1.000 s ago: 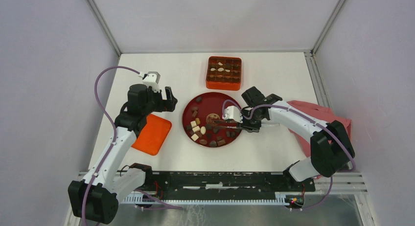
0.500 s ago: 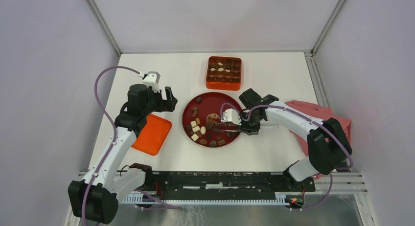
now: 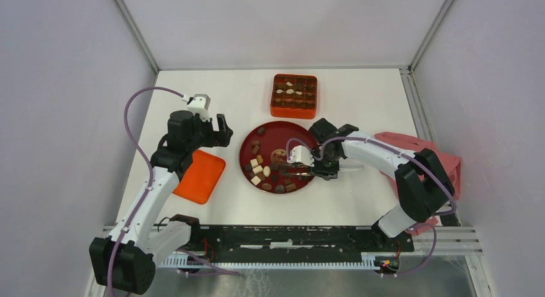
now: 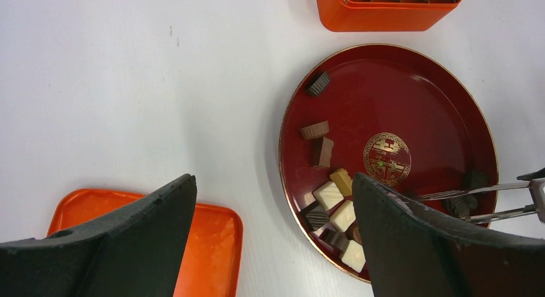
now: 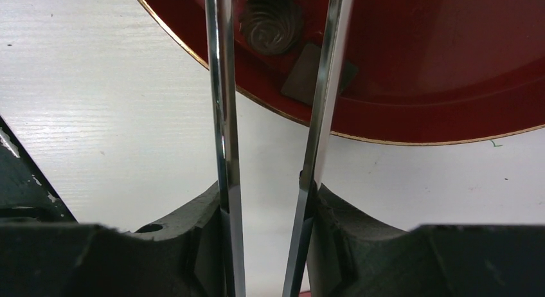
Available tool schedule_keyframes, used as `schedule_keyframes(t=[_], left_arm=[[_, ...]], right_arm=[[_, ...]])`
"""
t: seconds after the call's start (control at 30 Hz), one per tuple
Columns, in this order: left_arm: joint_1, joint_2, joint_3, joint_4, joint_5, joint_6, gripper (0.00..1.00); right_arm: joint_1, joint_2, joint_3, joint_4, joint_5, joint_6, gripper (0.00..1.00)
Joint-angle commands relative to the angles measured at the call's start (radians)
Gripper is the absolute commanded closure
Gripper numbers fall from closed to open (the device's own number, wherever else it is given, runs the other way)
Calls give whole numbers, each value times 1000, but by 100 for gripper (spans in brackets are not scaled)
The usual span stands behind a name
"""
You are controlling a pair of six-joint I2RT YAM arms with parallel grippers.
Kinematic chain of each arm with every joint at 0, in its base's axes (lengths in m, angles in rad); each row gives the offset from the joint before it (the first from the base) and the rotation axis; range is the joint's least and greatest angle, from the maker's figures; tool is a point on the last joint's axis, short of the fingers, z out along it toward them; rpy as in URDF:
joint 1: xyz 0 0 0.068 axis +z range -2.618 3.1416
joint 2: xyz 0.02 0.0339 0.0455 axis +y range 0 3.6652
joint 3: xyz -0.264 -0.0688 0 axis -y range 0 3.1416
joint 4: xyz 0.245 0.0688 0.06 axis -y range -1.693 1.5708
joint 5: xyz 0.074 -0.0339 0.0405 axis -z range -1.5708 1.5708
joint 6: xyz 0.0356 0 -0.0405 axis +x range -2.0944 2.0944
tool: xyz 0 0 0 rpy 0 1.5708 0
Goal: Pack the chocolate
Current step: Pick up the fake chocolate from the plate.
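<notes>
From the top view I read the step in hand as a pick. My right claw (image 3: 319, 168) is clamped on a pair of tweezers (image 3: 295, 170), whose blades reach over the right side of the red plate (image 3: 292, 135). Most of the loose chocolate (image 3: 259, 170) lies on the plate's lower half. A few pieces already sit in the orange box (image 3: 294, 108) at the far side of the surface (image 3: 360, 98). My left claw (image 3: 222, 131) hangs wide and empty, left of the plate and above the orange lid (image 3: 200, 176). The left wrist view shows the tweezers (image 4: 475, 191) parted among the dark pieces near the plate's right rim. I cannot tell whether they grip one yet. In the right wrist view the two blades (image 5: 222, 117) run out of my claw with a gap between them. A swirl-topped piece (image 5: 270, 30) shows between them and a flat dark piece (image 5: 302, 75) just beside it, but the tips are cut off. Next, I judge, comes a gentle squeeze on one piece alone, a clean lift, then a carry to a free compartment.
</notes>
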Motion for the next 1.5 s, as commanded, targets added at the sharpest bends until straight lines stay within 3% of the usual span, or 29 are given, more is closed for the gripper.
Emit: schedule_keyframes(t=[0.0,0.93,1.0,1.2,1.3,1.47], left_arm=[[5,-15,-2,22,-2,57,5],[4,-18,-1,22,3,57,5],[4,-18,0,22,3,57,5],[4,-17,-1,21,4,57,5],[5,-17,-2,21,3,58,5],[4,-19,-2,22,0,57,5]], right_arm=[[16,7,61,-25,34,22,56],[42,75,151,-88,89,74,56],[42,81,156,-96,90,73,59],[42,80,159,-106,76,73,88],[42,72,159,-106,64,72,98],[36,63,164,-101,34,70,100]])
